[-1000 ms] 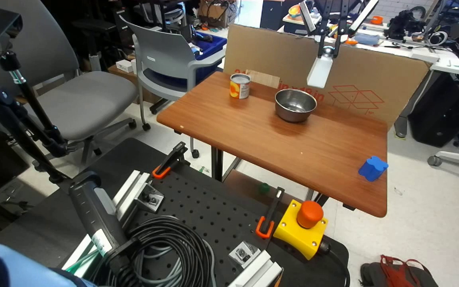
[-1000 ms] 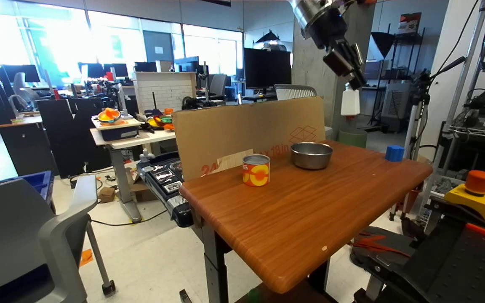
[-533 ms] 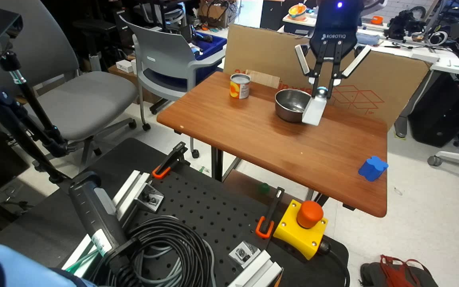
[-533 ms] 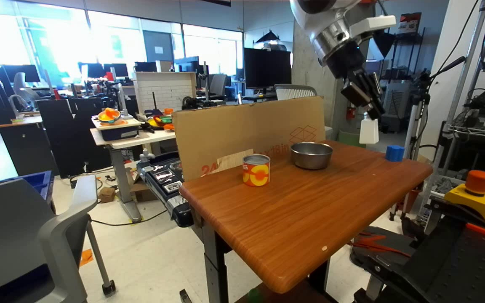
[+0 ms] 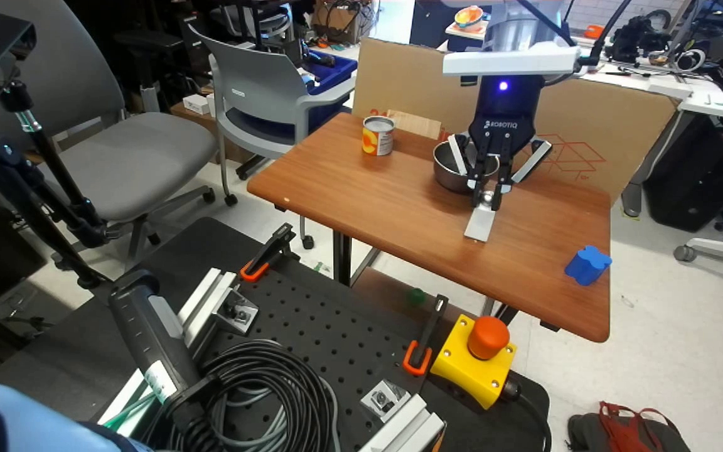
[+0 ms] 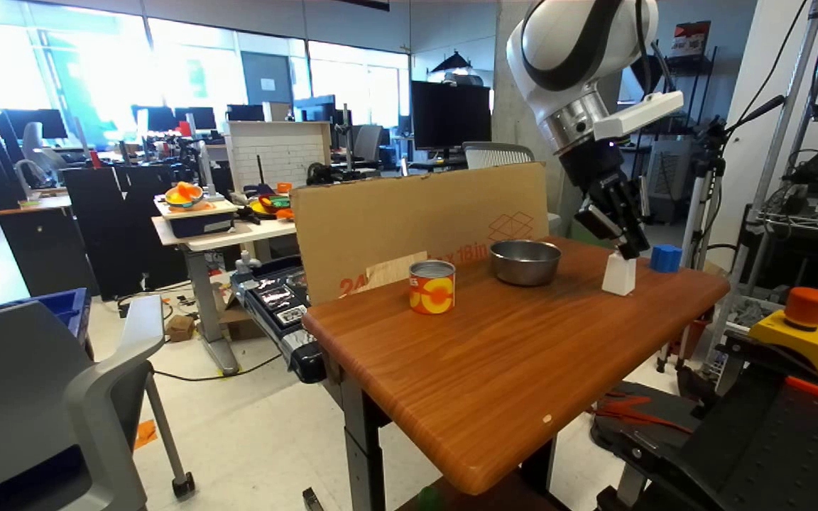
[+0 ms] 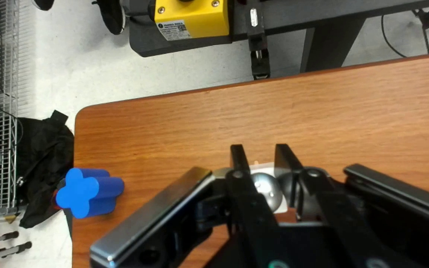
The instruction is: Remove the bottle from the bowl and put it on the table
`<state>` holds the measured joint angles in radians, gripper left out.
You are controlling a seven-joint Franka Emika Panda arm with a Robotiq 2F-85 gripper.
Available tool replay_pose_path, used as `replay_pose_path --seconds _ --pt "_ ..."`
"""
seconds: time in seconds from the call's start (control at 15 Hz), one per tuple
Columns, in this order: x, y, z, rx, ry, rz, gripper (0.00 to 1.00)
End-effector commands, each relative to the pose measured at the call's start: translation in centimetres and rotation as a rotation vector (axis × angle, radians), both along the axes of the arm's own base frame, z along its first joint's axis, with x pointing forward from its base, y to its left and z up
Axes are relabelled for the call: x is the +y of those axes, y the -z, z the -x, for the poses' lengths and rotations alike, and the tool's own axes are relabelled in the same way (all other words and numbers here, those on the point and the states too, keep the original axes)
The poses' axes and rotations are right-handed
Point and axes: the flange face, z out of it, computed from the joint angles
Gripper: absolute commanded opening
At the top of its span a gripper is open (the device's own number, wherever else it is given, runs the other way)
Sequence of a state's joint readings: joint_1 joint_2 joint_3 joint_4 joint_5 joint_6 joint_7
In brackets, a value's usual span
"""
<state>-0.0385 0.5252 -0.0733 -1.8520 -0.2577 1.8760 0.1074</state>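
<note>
Stop button (image 5: 488, 339): on the black board (image 5: 344, 339), apart from the table (image 5: 361, 194).
Blue block (image 5: 587, 265): on the table, near its edge.
Bottle (image 5: 479, 225): outside the bowl (image 5: 449, 177), at the table top, slightly tilted; cannot tell if its base touches.
Gripper (image 5: 487, 199): above the bottle, pinching its top.
Bowl: on the table, apart from the bottle.
Cardboard (image 5: 399, 81): upright along the table's far side.
</note>
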Motion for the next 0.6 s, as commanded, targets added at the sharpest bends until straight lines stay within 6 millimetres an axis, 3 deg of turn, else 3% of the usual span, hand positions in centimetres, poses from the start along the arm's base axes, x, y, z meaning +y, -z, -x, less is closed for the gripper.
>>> replay_pose_path --seconds 0.0,0.07,0.13,0.27,0.53 --pt "-0.4 0.8 1.0 -0.027 0.032 0.04 0.06" --pt "-0.4 0.7 1.0 -0.028 0.04 0.04 0.06" --pt "-0.4 0.7 1.1 -0.027 0.05 0.04 0.5" --pt "-0.4 0.2 1.1 -0.036 0.063 0.03 0.56" --pt "-0.5 -3.5 0.6 -0.082 0.078 -0.033 0.85"
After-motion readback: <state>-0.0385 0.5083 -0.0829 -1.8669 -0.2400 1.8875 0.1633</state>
